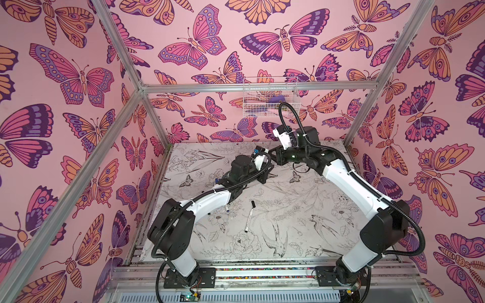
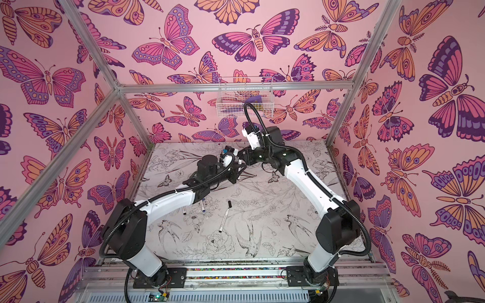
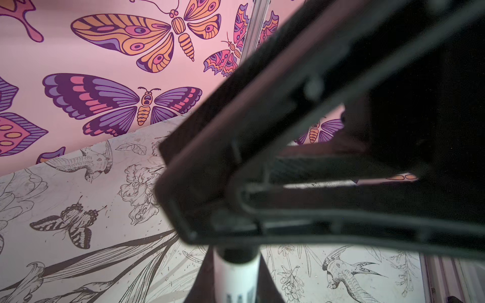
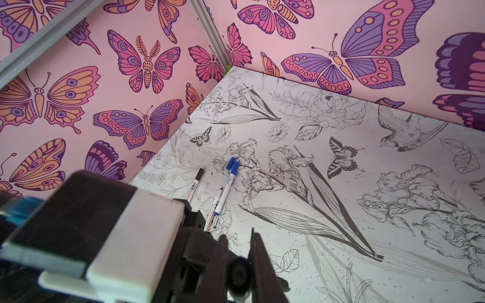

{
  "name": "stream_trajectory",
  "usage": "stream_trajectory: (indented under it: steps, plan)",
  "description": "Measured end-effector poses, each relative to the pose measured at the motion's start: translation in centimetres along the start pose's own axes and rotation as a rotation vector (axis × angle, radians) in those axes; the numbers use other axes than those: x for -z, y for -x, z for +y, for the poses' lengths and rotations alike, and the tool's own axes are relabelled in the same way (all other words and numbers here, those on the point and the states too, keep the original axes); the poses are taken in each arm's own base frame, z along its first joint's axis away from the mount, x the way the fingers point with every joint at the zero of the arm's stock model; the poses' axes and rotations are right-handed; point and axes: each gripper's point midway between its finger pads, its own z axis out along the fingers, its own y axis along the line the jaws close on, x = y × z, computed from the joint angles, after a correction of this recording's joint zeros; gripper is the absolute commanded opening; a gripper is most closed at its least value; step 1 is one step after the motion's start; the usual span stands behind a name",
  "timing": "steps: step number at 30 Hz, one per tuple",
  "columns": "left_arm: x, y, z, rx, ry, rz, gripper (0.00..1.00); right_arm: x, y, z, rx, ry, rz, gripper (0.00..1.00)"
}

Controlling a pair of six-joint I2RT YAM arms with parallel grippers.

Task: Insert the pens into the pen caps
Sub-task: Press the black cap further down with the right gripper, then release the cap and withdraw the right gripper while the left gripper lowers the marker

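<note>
Counting three pens lying near-left on the table; a fourth pen clamped in my left gripper; my right gripper pinches one black cap.

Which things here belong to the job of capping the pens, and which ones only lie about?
For the job:
- pen in the left gripper
- black cap in the right gripper
- blue-capped pen, black-capped pen and bare-tipped pen on the table

Only lying about:
- wire basket on the back wall, something purple inside
</note>
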Motion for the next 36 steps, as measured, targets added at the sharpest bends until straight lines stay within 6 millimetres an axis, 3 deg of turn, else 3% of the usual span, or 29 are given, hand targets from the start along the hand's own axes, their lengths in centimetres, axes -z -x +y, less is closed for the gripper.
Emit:
stream_trajectory:
  steps: [7, 19, 25, 32, 36]
  plan:
    - [0.0, 0.6, -0.5, -0.009, -0.031, -0.015, 0.0, 0.7, 0.3, 0.1, -0.006, 0.044, -0.027, 0.0]
    - [0.3, 0.4, 0.2, 0.005, -0.038, -0.002, 0.0, 0.0, 0.2, -0.2, 0.006, -0.016, -0.039, 0.0]
    - [0.4, 0.5, -0.5, 0.019, -0.085, 0.001, 0.0, 0.7, -0.3, -0.7, -0.073, 0.065, -0.057, 0.0]
    - [0.8, 0.2, 1.5, 0.071, -0.038, 0.017, 0.0, -1.9, -0.1, -0.1, -0.001, -0.035, -0.037, 0.0]
    - [0.8, 0.2, 1.0, 0.068, -0.056, 0.019, 0.0, -1.1, -0.3, -0.4, -0.041, 0.021, -0.057, 0.0]
